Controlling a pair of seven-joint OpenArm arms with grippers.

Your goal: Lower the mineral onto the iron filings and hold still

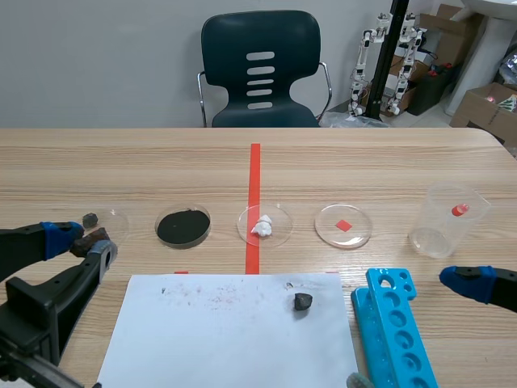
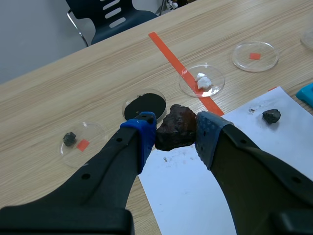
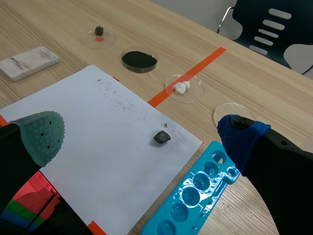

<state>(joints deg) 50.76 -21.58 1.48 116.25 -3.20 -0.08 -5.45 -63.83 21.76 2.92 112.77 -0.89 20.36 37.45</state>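
Fingers (image 2: 145, 131) of the left gripper (image 2: 176, 133) are closed on the mineral (image 2: 175, 128), a dark reddish-brown lump. One pad presses on each of its two sides, so the lump's narrower direction runs from pad to pad. It hangs in the air above the counter (image 2: 58, 93), about over the far left corner of the white paper sheet (image 2: 195, 181), and touches nothing except the pads.

The move depends on where the iron filings (image 2: 143, 104) lie from this grip. They form a flat black disc in a shallow clear dish, ahead of the fingers and a little to the side of the blue-padded finger, just beyond the paper's edge. In the scene view the same dish (image 1: 183, 227) stands farther across the counter than the left gripper (image 1: 85, 242) and to the robot's right of it, with free wood between them. I judge that the mineral must first travel forward and slightly sideways until it is over the black disc, and only then go straight down. The lowering itself is not yet begun.

The left arm is clearly the nearer one. The right gripper (image 3: 142, 134) has its fingers spread wide with nothing between them, and it waits raised at the robot's right near the blue tray (image 3: 200, 191), well apart from the filings.

One risk I see: a second dish with a small dark stone (image 2: 69, 139) lies beside the filings dish on the blue-pad side, so a path too far that way could end over the wrong dish.
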